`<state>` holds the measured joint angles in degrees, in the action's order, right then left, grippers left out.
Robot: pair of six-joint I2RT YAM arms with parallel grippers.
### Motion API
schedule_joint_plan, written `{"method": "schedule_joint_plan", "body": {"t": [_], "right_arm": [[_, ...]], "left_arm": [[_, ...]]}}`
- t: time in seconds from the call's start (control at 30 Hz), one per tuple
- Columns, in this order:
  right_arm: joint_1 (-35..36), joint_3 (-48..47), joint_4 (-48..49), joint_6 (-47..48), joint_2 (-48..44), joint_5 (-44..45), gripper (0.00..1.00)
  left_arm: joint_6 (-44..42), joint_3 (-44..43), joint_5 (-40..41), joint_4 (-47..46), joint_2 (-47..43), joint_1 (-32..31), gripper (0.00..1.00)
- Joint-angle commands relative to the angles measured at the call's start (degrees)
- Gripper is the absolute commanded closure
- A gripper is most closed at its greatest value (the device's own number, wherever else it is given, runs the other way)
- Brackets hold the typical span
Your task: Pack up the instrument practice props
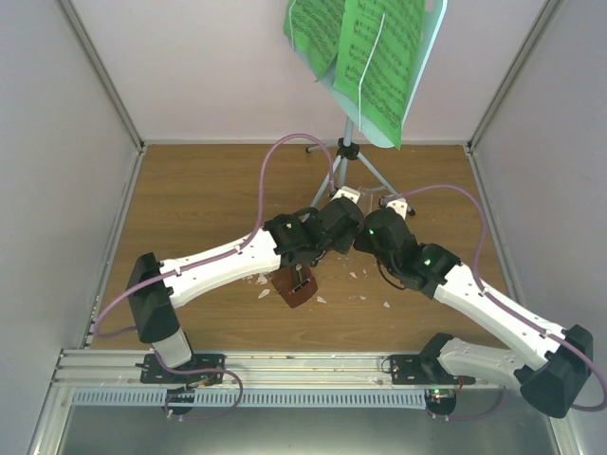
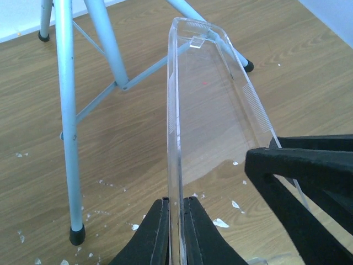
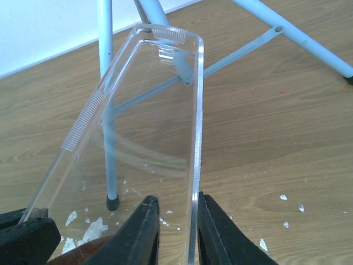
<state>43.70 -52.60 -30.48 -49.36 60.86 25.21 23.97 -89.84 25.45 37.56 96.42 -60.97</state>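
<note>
Top external: stand [image 1: 347, 150] upright at the far side of the table [image 1: 209, 190], green pages [image 1: 379, 57] on its desk. Brown metronome [image 1: 292, 284] body near mid-table, among white crumbs [image 1: 358, 275].

Left wrist: left gripper [image 2: 176, 207] pinched tight on one thin wall of the clear cover [image 2: 204, 110]. Cover tilted, narrow end pointing away toward the stand legs.

Right wrist: right gripper [image 3: 177, 201] straddles the opposite wall, fingers slightly apart, a gap showing on one side. Loose hold or release, cannot tell which. Brown body shows under the cover's near end; contact unclear.

Step, as judged: metronome first, with its cover between both grippers. Stand and pages untouched. Next move calls for one firm hold, then seating the cover squarely over the body without twisting the thin plastic. No case or box in view.

Writing: pages carry printed staves, too small to read. Cover has ribbed strips only; no brand, no label.
</note>
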Motion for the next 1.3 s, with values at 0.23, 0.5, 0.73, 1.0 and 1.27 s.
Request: {"method": "schedule_joint_plan", "body": {"t": [0.23,0.5,0.73,1.0,1.27], "right_arm": [[0.28,0.89,0.36,2.32,-6.91,0.84,0.37],[-4.42,6.17,8.26,11.01,-22.02,-2.41,0.08],[-14.79,9.16,18.03,17.16,-23.00,-27.89,0.01],[-21.90,16.09,46.26,5.33,-21.53,-58.28,0.00],[-17.21,21.12,80.89,-11.32,-15.33,-62.80,0.00]], "left_arm": [[1.17,1.50,-2.83,-1.36,-0.75,1.01,1.00],[2.85,13.36,-13.91,-12.49,-11.06,5.08,1.00],[7.36,26.36,-33.16,-28.35,-24.97,12.43,1.00],[12.33,40.08,-49.66,-41.36,-39.62,18.78,1.00],[18.95,45.44,-55.54,-51.92,-47.96,20.27,1.00]]}}
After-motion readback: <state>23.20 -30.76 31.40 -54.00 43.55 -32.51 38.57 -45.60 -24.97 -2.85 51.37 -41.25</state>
